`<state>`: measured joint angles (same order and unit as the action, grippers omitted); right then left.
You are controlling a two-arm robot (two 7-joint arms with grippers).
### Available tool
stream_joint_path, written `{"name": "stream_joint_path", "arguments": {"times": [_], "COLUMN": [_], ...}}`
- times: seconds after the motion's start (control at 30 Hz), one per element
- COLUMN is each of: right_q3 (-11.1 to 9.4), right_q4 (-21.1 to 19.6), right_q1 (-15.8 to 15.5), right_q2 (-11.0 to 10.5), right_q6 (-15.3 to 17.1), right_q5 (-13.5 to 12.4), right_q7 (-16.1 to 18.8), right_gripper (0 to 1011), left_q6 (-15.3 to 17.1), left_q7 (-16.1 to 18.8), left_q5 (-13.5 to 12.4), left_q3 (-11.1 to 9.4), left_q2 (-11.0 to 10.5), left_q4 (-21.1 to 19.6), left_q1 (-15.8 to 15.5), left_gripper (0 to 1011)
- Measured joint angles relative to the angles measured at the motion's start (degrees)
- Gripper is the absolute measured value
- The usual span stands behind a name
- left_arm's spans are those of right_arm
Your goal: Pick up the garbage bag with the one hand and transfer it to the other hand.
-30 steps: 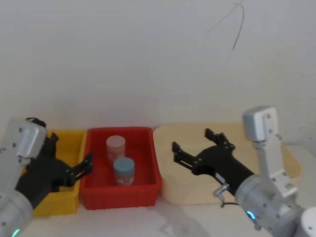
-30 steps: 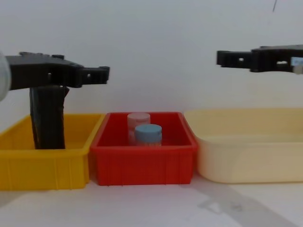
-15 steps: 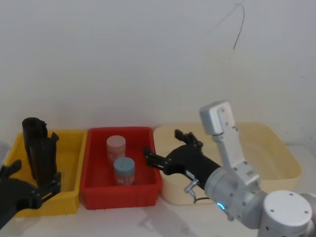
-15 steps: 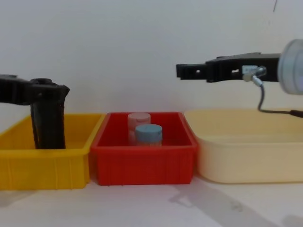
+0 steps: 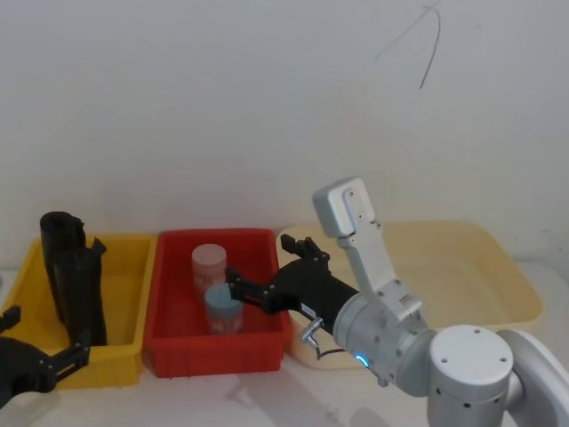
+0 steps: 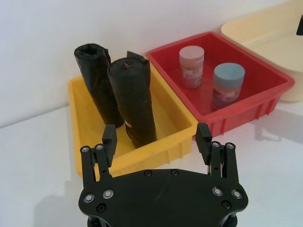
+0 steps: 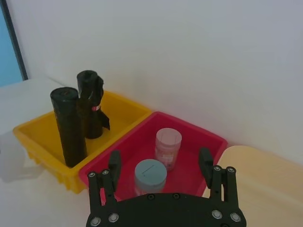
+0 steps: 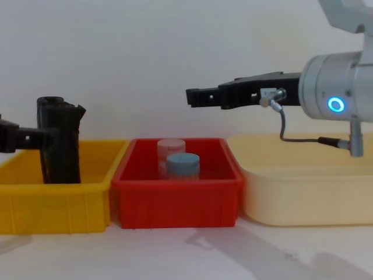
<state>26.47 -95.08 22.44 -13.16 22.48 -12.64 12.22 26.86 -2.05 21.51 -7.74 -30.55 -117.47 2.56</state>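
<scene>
- Look for the garbage bag standing upright near the middle of the yellow bin, gripped by nothing.
- Just behind it, toward that bin's back left corner: a second black roll with a small red mark; touching or not, impossible to tell.
- Along the back of the white surface, a row of three: yellow bin at the left end, red bin with a blue-lidded jar and a pink jar in the middle, cream bin at the right end.
- Left hand: low, just outside the yellow bin's near wall, fingers spread wide, empty, apart from both rolls.
- Right hand: hanging over the red bin above the jars, fingers likewise spread, empty, pointing toward the yellow bin.
- Pick-up apparently not yet made; transfer wholly ahead.
- Easy to close on the wrong roll, with two near-twins so tight together.
- Little room for a finger between the rolls, hence a real chance of tipping one or both over.
- Possible clip of the bin's near wall on the way in, dragging the bin along the surface.
- Soft, uneven plastic: likely to squash or slide in a light pinch, worse if taken near the top.
- Handover over the red bin: risk of dropping the bag onto the jars through a loose pinch, or of knocking hand against hand through a misjudged approach.
</scene>
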Motion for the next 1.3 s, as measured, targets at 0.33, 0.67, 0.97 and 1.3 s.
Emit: {"name": "stream_joint_path", "arguments": {"times": [0.33, 0.67, 0.97, 1.3], "right_q3": [0.93, 1.57, 1.95, 1.81], "right_q4": [2.22, 3.77, 5.13, 6.38], "right_q1": [1.55, 2.68, 3.45, 4.00], "right_q2": [1.06, 2.07, 2.91, 3.83], "right_q6": [1.68, 3.41, 4.45, 5.50], "right_q5": [0.49, 0.80, 1.17, 1.31], "right_q7": [0.94, 1.78, 2.32, 2.79], "right_gripper": [1001, 1001, 1001, 1001], "left_q6": [-1.26, -2.59, -3.72, -5.43], "left_q7": [-1.66, -2.70, -3.23, -4.96], "left_q5": [-1.74, -3.11, -3.85, -3.75], "left_q3": [-2.44, -3.91, -4.34, -4.62], "left_q2": [0.87, 1.92, 3.06, 4.63], "left_q4": [6.25, 10.92, 14.04, 17.59], "left_q1": [-4.16, -7.87, -10.40, -13.24], "left_gripper": [1001, 1001, 1001, 1001]}}
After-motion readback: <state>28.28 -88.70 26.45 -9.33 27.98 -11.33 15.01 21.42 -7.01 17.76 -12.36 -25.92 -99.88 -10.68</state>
